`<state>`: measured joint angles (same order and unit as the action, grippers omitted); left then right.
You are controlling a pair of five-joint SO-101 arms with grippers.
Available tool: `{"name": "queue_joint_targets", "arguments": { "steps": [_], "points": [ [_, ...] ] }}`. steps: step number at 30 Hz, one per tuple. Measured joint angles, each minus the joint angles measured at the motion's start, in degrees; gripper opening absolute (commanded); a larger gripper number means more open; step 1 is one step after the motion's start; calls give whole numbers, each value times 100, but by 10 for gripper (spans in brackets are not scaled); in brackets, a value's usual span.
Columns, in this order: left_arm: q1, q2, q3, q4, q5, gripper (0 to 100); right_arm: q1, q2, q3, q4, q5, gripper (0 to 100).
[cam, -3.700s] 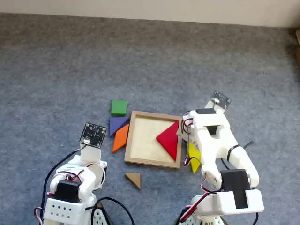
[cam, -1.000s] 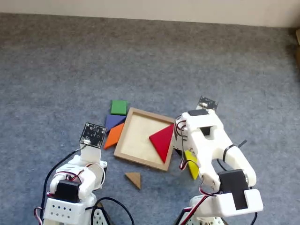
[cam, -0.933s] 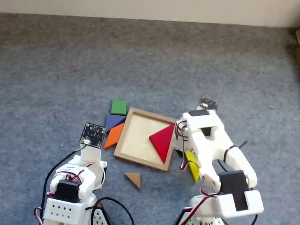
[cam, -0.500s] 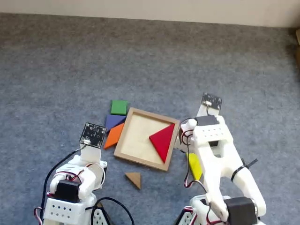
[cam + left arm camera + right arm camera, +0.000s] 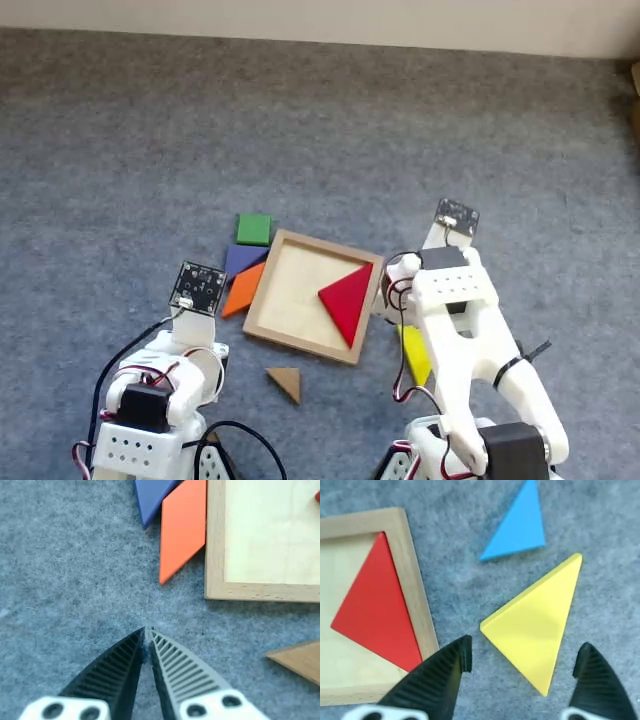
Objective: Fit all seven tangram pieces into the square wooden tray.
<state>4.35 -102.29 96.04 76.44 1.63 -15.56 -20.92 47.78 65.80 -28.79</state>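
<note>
The square wooden tray [image 5: 262, 305] lies turned at an angle on the grey carpet, with a red triangle [image 5: 347, 297] in its right corner. My right gripper [image 5: 524, 655] is open just above the yellow triangle [image 5: 540, 622], one finger at each side of it, not touching. That yellow triangle [image 5: 414, 352] lies right of the tray, partly under my right arm [image 5: 455, 300]. A light blue triangle [image 5: 520, 525] lies beyond it. My left gripper [image 5: 146, 632] is shut and holds nothing, near the orange parallelogram [image 5: 184, 527] and the tray's rim [image 5: 215, 540].
Left of the tray lie a green square [image 5: 253, 229], a dark blue triangle [image 5: 243, 259] and the orange parallelogram [image 5: 240, 290] against the rim. A small brown triangle [image 5: 285, 381] lies in front of the tray. Open carpet spreads behind.
The tray has been pushed left and turned, against the orange piece. Since a second ago my right arm has risen a little and its gripper has opened a little wider.
</note>
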Motion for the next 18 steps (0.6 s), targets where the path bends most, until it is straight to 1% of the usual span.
{"name": "queue_joint_targets", "arguments": {
  "steps": [3,9,18],
  "points": [
    [0,0,0,0,0,5,0,193,0,-97,-35,319],
    [0,0,0,0,0,5,132,1134,0,-448,-35,319],
    [0,0,0,0,0,5,211,1240,0,-457,-35,317]
  ]
}}
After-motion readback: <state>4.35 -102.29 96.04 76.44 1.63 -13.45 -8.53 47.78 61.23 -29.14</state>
